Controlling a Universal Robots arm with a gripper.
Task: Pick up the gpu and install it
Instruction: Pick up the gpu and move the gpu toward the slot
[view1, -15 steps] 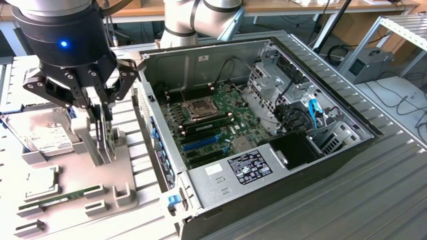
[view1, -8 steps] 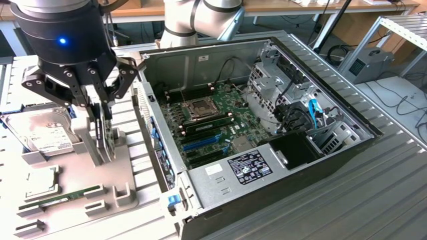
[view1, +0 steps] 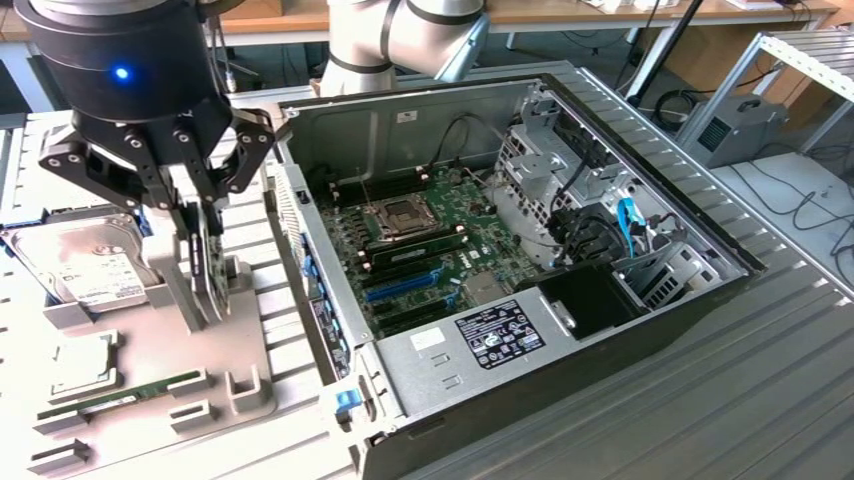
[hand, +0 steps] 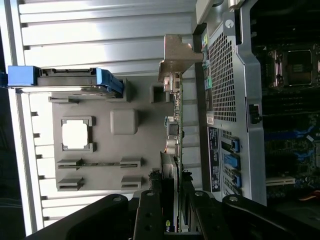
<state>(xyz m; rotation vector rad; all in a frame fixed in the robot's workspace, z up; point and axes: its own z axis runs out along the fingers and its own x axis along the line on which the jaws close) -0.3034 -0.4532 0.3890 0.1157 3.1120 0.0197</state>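
Note:
The gpu (view1: 204, 292) stands on edge over the grey parts tray (view1: 147, 425), at the exterior view's left, beside the open computer case. My gripper (view1: 200, 262) comes down from above with a finger on each face of the card, shut on it. In the wrist view the gpu (hand: 173, 130) runs edge-on away from my gripper (hand: 172, 205), its silver end bracket (hand: 177, 55) at the far end. I cannot tell whether the card's lower edge still rests in the tray slot.
The open computer case (view1: 694, 240) lies on its side at the exterior view's right, with the motherboard (view1: 427, 235) and blue slots (view1: 400, 287) exposed. The tray also holds a hard drive (view1: 87, 265), a square processor (view1: 83, 362) and a RAM stick (view1: 127, 392).

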